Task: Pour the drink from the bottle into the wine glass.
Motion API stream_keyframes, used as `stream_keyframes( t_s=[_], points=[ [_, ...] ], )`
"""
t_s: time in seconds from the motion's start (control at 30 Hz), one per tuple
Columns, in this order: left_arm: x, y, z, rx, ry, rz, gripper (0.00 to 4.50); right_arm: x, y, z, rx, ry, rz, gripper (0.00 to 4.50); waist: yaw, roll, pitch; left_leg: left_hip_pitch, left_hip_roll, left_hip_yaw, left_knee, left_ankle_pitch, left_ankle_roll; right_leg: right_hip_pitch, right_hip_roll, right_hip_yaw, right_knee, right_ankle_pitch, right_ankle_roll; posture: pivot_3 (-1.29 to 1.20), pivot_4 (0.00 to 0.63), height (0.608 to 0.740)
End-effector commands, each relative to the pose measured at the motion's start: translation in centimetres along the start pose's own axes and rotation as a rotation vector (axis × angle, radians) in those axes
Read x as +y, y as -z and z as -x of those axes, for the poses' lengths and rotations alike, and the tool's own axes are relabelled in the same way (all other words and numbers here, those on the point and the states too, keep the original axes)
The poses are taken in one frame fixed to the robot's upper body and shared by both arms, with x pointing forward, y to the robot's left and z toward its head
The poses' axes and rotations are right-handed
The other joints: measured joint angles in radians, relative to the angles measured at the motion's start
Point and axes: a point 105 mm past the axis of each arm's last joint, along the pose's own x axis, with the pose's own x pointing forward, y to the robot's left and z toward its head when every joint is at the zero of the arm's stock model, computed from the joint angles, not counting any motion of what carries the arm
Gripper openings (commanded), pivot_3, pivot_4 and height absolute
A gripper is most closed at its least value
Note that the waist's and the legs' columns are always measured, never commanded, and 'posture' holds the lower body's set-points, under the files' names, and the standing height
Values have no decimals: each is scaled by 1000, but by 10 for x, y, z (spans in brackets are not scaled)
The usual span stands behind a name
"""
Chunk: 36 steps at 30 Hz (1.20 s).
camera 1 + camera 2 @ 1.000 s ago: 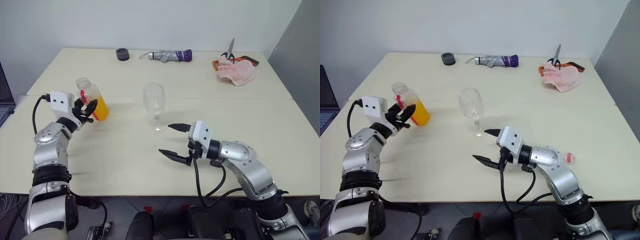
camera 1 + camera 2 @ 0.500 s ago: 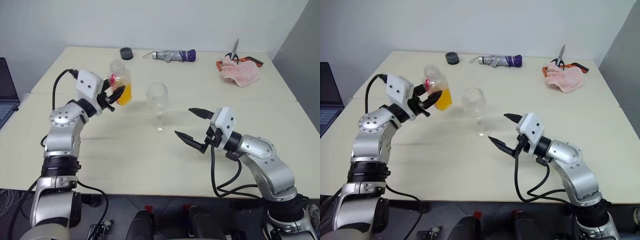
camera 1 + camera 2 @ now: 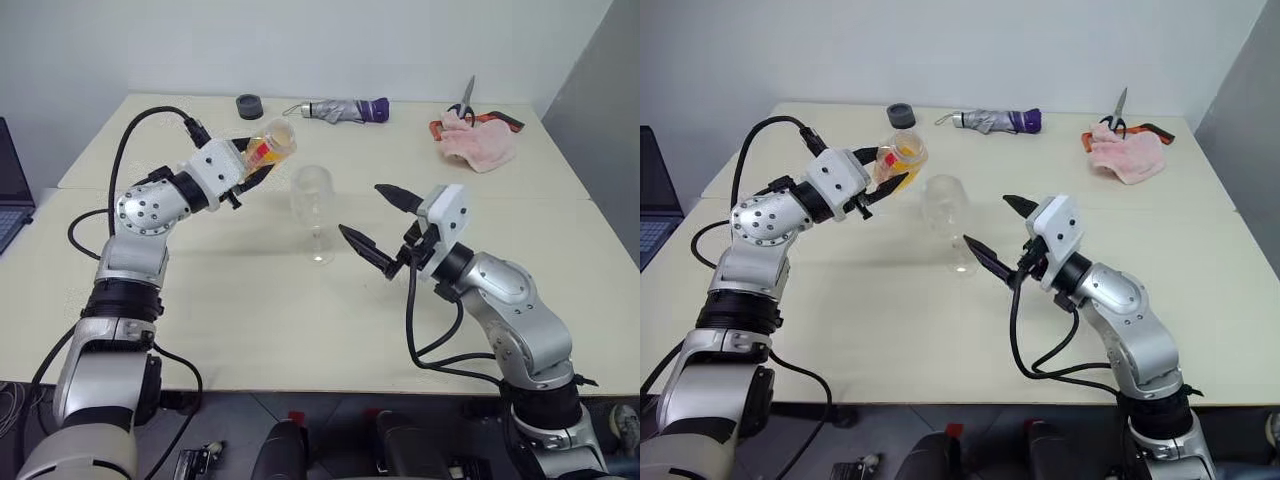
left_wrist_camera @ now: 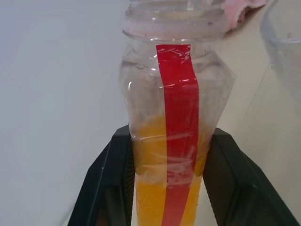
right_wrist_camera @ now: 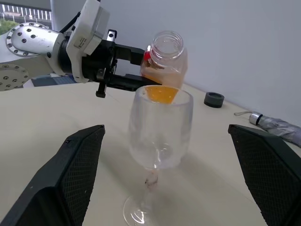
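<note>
The clear wine glass (image 3: 312,196) stands upright at the table's middle, with no liquid showing in its bowl. My left gripper (image 3: 256,168) is shut on the small clear bottle (image 3: 272,147), which hangs just left of the glass rim. The bottle has no cap on it and is tipped with its open mouth toward the glass. The orange drink (image 4: 155,188) fills its lower part beside a red label strip. The black fingers (image 4: 110,183) clamp both sides. My right gripper (image 3: 360,209) is open, just right of the glass, its fingers pointing toward the wine glass (image 5: 160,127) without touching it.
Along the far edge lie a black round object (image 3: 248,106), a folded grey and purple umbrella (image 3: 335,110), a pink cloth (image 3: 477,140) and scissors (image 3: 460,100). A laptop (image 3: 6,190) sits at the left border. The table (image 3: 250,310) is bare in front of the glass.
My left gripper carried the bottle up and rightward to the glass rim and rolled it over, mouth toward the glass. My right gripper rose a little and stays open beside the glass.
</note>
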Motion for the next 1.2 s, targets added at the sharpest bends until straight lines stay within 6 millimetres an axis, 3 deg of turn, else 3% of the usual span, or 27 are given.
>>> stream_keyframes(
  t_s=[0.03,0.4,1.2],
  points=[
    [26,-22,0,-74,-68,-170,1671,1,-14,2,-55,-27,-23,4500,0,0,0,0,0,0,0,0,0,0,0,0,0,0,0,0,150,740],
    [32,-27,-2,-97,-87,-401,1670,2,-9,4,-11,-46,12,4500,-1,0,0,0,0,0,0,0,0,0,0,0,0,0,0,0,150,740],
    [38,-43,-6,-169,-95,-629,1670,1,-4,9,10,-40,13,4500,0,0,0,0,0,0,0,0,0,0,0,-1,1,0,0,0,150,740]
  ],
)
